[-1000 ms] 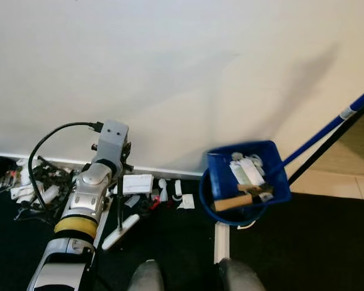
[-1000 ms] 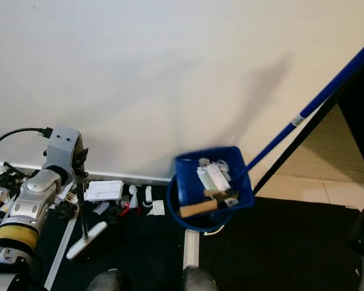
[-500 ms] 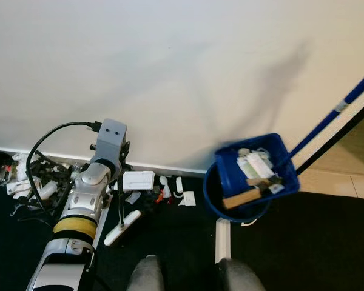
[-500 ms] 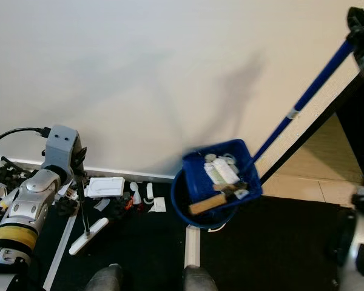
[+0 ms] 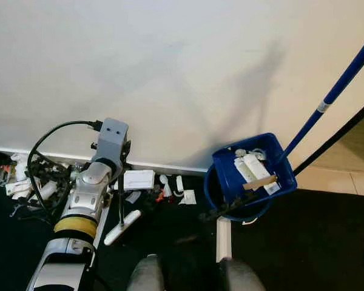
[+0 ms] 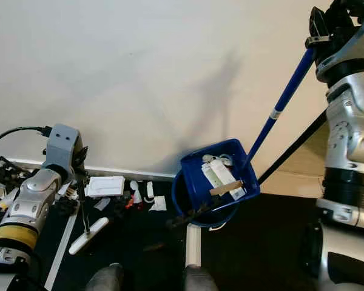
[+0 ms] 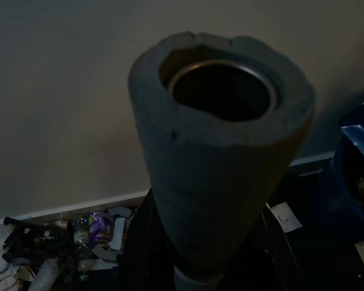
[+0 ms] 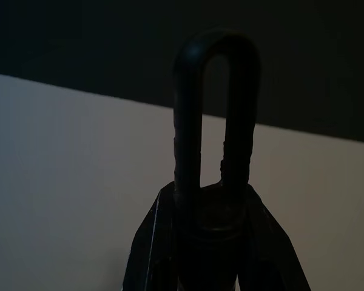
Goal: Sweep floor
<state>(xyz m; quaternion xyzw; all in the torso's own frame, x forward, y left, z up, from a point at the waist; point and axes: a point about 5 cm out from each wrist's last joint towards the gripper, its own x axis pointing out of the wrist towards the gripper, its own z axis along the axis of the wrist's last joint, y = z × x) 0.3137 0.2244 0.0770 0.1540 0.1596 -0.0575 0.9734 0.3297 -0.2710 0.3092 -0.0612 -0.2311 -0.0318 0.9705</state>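
My left gripper (image 5: 121,159) is shut on the broom's thin black shaft, low by the wall. The broom's grey foam grip (image 7: 221,151) fills the left wrist view, and its white head (image 5: 122,226) rests on the dark floor. At the upper right, my right gripper (image 6: 320,29) is shut on the dustpan's blue handle (image 6: 279,106), whose dark end loop (image 8: 215,115) stands up in the right wrist view. The blue dustpan (image 5: 253,176) hangs tilted above the floor with white litter and a wooden stick in it. A dark strip (image 5: 221,210) lies at its lower lip.
White scraps and a white box (image 5: 138,180) lie along the baseboard, with a tangled pile of litter (image 5: 30,179) at the far left. A white strip (image 5: 223,239) lies on the black floor between my feet (image 5: 148,273). Tan tiles (image 5: 352,163) begin at the right.
The dustpan handle has swung much more upright and my right arm has come into the right eye view. The pan has tipped and only one of its two wooden pieces still shows in it. The left arm has held still.
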